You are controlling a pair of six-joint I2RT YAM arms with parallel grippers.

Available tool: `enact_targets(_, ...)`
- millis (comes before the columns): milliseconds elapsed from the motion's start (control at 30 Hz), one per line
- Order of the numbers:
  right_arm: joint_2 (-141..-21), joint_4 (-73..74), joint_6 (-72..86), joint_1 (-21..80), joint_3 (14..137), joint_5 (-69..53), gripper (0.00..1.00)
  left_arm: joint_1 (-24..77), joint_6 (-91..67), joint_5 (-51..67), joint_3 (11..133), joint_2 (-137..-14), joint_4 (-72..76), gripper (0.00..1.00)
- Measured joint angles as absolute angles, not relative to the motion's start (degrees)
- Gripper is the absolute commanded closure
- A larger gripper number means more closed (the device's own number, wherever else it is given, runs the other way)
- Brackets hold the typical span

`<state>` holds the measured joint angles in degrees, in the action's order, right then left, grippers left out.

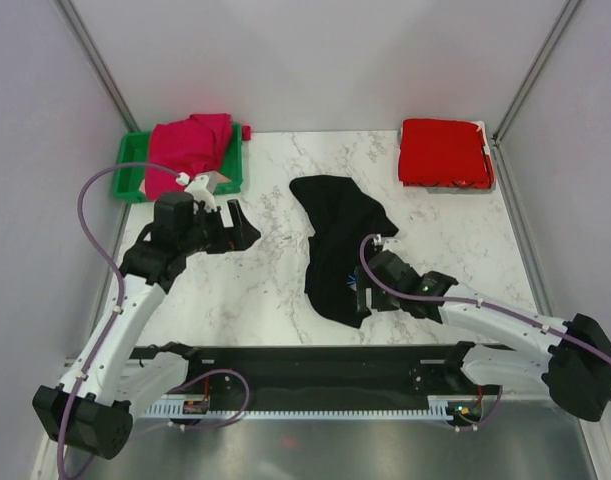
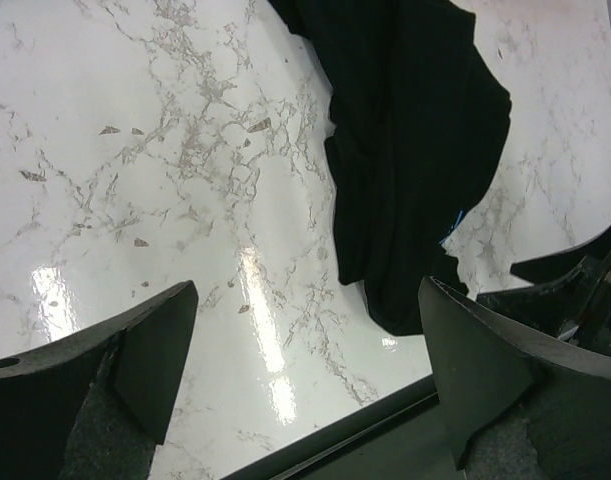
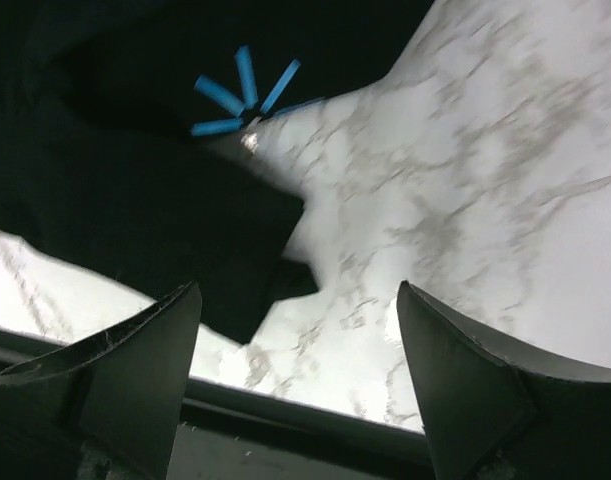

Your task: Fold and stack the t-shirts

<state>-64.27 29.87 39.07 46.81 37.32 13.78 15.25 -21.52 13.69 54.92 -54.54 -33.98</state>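
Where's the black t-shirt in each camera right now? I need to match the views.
Top external: black t-shirt, crumpled, middle of the picture.
Left wrist: upper right.
Right wrist: upper left.
Shared landmark: its blue starburst logo, only a sliver in the left wrist view.

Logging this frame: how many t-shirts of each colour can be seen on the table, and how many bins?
Black t-shirt: 1, crumpled at mid-table
Red t-shirt: 1 folded pile at the far right corner; whether it holds more layers cannot be told
Magenta t-shirt: 1, heaped over the bin
Green bin: 1
Total: 4 things, 3 of them cloth
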Motion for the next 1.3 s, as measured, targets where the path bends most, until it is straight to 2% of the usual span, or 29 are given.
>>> enact_targets(167,-65.5,22.8,43.9,51.8,31.6,9.8,0.15,15.4,-22.1,13.5,53.8,-54.0,-32.9,0.02)
enact_targets(267,-69.7,19.3,44.8,52.2,31.0,8.5,0.22,15.5,-22.3,13.5,53.1,-53.1,-32.6,0.02)
enact_targets(300,-71.0,18.2,44.8,52.2,31.4,8.4,0.31,15.5,-22.4,13.6,52.9,-52.6,-32.7,0.02)
enact_targets(367,-72.5,15.7,44.6,52.3,31.7,7.9,0.41,15.5,-22.5,13.6,52.5,-51.7,-32.6,0.02)
enact_targets(467,-74.5,14.2,43.9,52.3,32.3,7.6,0.78,15.5,-22.5,13.6,51.5,-49.8,-32.7,0.02)
enact_targets(500,-75.1,14.1,43.6,52.3,32.6,7.4,1.00,15.5,-22.5,13.5,51.1,-49.1,-32.7,0.02)
enact_targets(600,-75.8,16.1,43.2,52.3,34.6,7.5,1.00,15.5,-22.5,13.6,50.7,-48.0,-32.8,0.02)
enact_targets(700,-75.8,24.2,41.8,52.3,43.0,8.2,1.00,15.5,-22.5,13.5,50.7,-48.0,-32.9,0.02)
enact_targets(767,-75.8,32.6,40.1,52.4,56.0,9.9,1.00,15.5,-22.5,13.5,50.8,-48.0,-33.0,0.03)
enact_targets(867,-74.0,36.6,38.1,52.8,79.4,17.0,1.00,15.5,-22.5,13.6,52.2,-48.9,-33.7,0.04)
enact_targets(967,-64.5,35.7,35.6,53.1,91.9,28.8,1.00,15.5,-22.9,13.8,54.2,-50.1,-33.7,0.04)
enact_targets(1100,-49.5,37.8,33.1,52.8,95.7,45.5,1.00,16.3,-23.5,13.8,54.4,-50.2,-33.8,0.04)
enact_targets(1300,-49.5,45.8,35.6,52.7,87.4,53.3,1.00,21.3,-25.7,13.4,51.2,-52.8,-31.8,0.06)
